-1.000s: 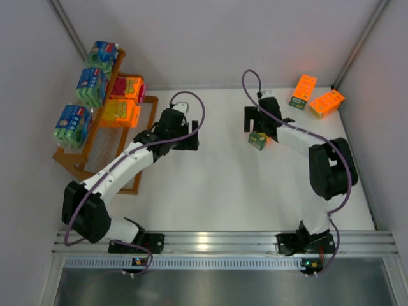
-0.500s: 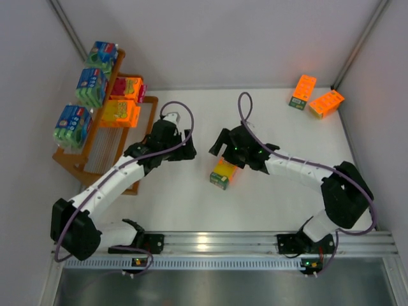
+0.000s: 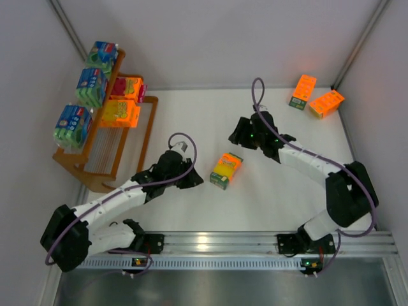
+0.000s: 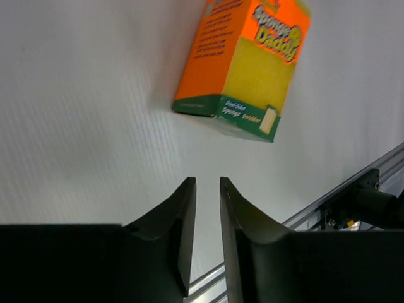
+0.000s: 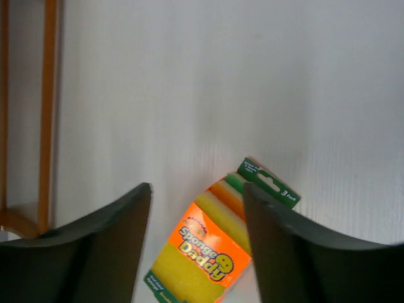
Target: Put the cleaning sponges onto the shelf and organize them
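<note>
One orange cleaning sponge pack (image 3: 226,170) lies flat mid-table, held by nothing. My left gripper (image 3: 193,180) sits just left of it; in the left wrist view its jaws (image 4: 207,181) stand open by only a narrow gap, empty, with the pack (image 4: 243,63) ahead. My right gripper (image 3: 238,136) hovers beyond the pack, open, and looks down on it (image 5: 218,249) from a distance. The orange shelf (image 3: 152,121) at the left carries three blue-green packs (image 3: 91,86) on its top tier and two orange packs (image 3: 121,111) on the middle tier.
Two more orange packs (image 3: 303,91) (image 3: 327,102) lie at the table's far right corner. The shelf's lowest slatted tier (image 3: 105,156) is bare. White walls close both sides, and an aluminium rail (image 3: 217,242) runs along the near edge.
The right arm brought the orange pack to mid-table, let it go and drew back. The left arm swung from the shelf toward the pack, its jaws narrowing.
</note>
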Motion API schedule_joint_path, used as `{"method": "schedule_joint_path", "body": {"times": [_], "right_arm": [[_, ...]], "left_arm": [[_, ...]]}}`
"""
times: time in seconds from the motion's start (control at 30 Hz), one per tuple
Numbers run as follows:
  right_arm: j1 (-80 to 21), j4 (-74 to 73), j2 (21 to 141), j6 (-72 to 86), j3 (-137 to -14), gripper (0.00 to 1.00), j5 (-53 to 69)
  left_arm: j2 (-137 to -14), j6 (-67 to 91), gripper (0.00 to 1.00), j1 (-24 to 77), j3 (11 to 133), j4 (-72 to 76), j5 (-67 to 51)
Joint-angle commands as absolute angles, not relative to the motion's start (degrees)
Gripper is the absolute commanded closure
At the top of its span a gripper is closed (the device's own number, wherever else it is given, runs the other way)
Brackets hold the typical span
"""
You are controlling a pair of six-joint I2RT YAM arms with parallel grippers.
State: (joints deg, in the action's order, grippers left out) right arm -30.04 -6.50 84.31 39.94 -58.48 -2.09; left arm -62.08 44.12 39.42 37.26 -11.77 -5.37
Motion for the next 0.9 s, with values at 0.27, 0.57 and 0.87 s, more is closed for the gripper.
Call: {"method": "schedule_joint_path", "body": {"times": [0.27,0.57,0.87], "right_arm": [[-30.15,-2.90,96.84,32.52,-56.51,0.73,5.36],[-30.32,-2.55,90.98,40.85,-46.16,0.73,4.66],[-39.01,-0.97,84.55,49.99,-40.25,0.72,1.32]], "left_arm": [[-76.62,50.27,0.91,46.93,36.39,7.90,-10.09],[-86.66,47.21,0.97,45.62,39.99,8.53,-5.72],[-88.06,39.56,0.95,36.48,46.92,3.44,-5.10]]}}
